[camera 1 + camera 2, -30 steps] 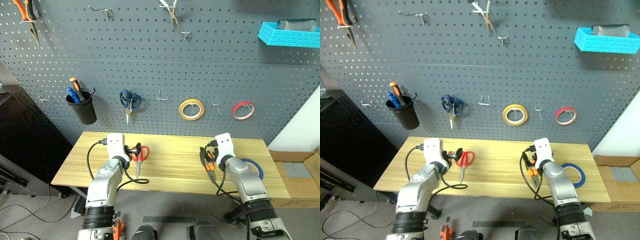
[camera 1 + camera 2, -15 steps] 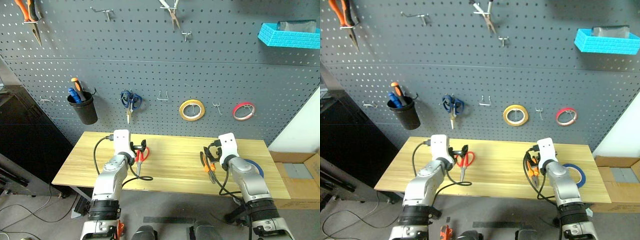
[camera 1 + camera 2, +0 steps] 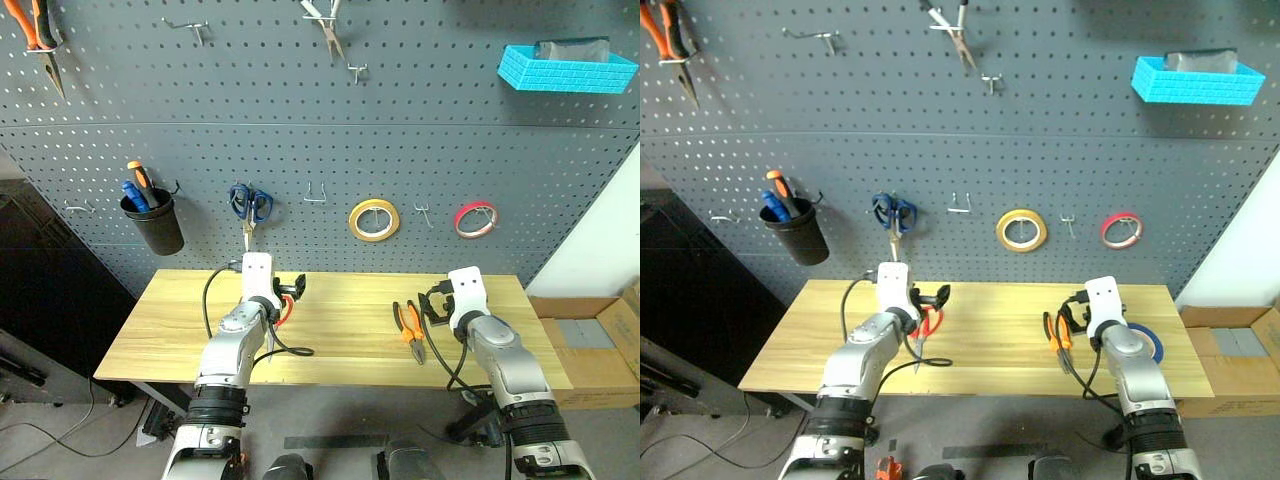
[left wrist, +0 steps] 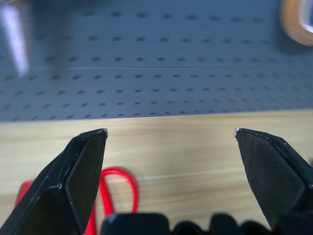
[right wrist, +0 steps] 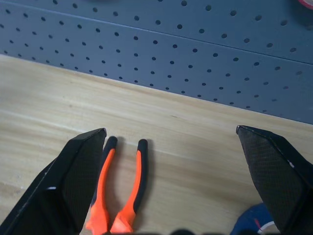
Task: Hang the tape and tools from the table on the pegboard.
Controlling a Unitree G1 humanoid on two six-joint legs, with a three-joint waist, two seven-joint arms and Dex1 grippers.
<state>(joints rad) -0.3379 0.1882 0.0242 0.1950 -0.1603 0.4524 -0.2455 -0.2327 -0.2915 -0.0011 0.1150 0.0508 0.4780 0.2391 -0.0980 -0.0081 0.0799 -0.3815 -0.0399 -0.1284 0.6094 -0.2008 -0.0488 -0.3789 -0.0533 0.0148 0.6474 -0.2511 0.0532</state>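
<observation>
On the table, the orange-and-black pliers lie right of centre. My right gripper hovers open just to their right; in its wrist view the pliers sit beside its left finger. The blue tape lies flat behind my right forearm, and its edge peeks in near the right finger. My left gripper hangs open over the small red scissors, whose red handle loops show by one finger. The pegboard rises behind the table.
On the pegboard hang a yellow roll, a red roll, blue scissors, a black cup of screwdrivers, a cyan basket and pliers. Bare hooks sit between them. A cardboard box stands at right.
The camera has shifted. My left gripper moved right, over the red scissors. My right gripper slid right off the pliers, which now lie clear on its left.
</observation>
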